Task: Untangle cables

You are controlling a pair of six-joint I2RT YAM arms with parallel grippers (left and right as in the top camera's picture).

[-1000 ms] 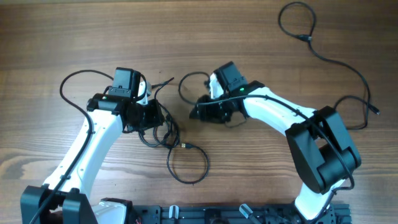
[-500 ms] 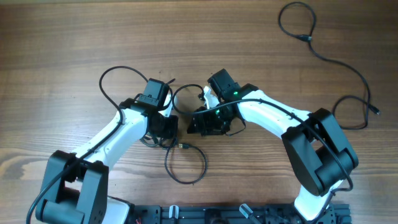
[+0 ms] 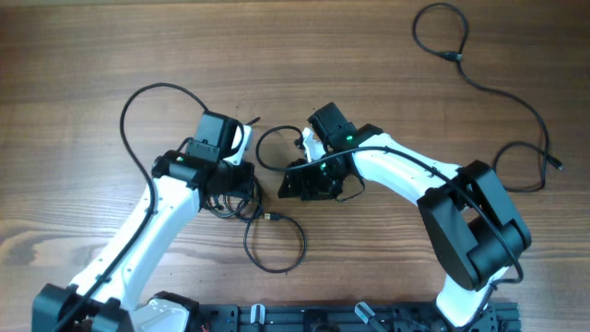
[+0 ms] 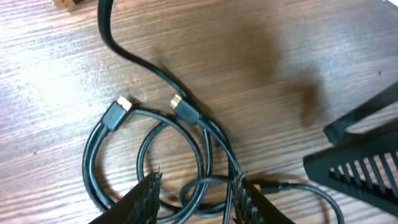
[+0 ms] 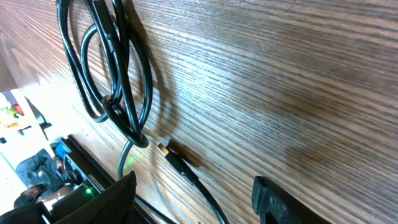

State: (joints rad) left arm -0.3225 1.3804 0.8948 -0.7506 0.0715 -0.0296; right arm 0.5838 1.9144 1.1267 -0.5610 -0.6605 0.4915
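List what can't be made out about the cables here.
- Overhead: how the cables cross beneath the left end effector and right end effector.
- Left wrist: lower loops, cut off by the bottom edge and fingers; contact unclear.
- Right wrist: one cord runs off the bottom edge; only fingertips in view.

Black cables (image 4: 186, 114), brown wood-grain table (image 3: 92, 55), white-and-black arms (image 3: 157, 212)

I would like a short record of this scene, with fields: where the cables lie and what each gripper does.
table: wood
tangle: black looped cables at the table's middle, two plugs showing
left gripper: open, fingers on either side of some strands
right gripper: open, low over one plug end, holding nothing
loose cable: lies apart, far right of the table
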